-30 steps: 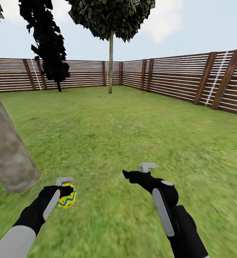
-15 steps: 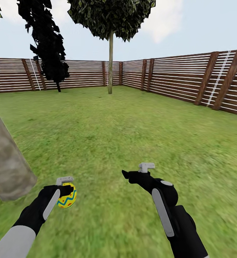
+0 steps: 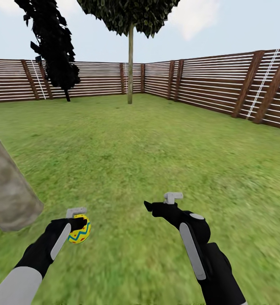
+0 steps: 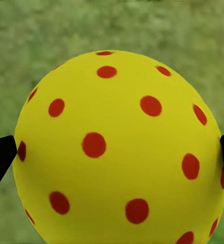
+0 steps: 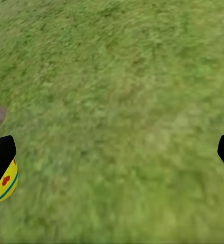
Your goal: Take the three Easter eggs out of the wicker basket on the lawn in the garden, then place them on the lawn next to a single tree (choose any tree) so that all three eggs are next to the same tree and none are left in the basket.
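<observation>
Wide green lawn (image 3: 157,144) ringed by slat fence (image 3: 224,80), thick grey tree trunk (image 3: 6,190) close at left, right gripper (image 3: 155,206) spread wide and empty, left gripper (image 3: 78,222) clamped on spotted yellow egg (image 4: 119,152), held above grass beside trunk

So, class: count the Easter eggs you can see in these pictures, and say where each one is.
1. One Easter egg is held in the left tool, above the lawn beside the thick tree trunk. Others may lie outside the pictures.
</observation>
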Tool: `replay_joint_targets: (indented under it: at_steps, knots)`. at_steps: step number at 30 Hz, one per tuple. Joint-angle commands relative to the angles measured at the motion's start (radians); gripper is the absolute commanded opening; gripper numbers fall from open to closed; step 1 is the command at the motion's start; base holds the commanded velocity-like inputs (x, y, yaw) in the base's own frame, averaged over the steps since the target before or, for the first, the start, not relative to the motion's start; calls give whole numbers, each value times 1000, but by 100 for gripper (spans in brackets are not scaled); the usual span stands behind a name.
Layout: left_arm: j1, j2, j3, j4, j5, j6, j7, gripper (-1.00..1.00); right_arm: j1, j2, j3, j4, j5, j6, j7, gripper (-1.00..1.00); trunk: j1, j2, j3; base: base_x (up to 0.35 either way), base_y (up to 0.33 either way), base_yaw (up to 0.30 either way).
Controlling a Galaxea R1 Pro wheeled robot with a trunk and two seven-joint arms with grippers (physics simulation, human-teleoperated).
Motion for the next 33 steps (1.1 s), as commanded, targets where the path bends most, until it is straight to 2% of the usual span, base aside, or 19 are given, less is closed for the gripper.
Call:
replay_joint_targets:
  at_steps: [1, 33]
  knots:
    - [0, 1, -4, -1, 10, -1, 9, -100, -1, 0, -1, -1, 2, 5, 3, 100, 0, -1, -5, 0, 0, 0]
    - [1, 2, -8, -3, 10, -68, 12, -100, -1, 2, -1, -2, 2, 5, 3, 100, 15, -8, -129, 0, 0, 0]
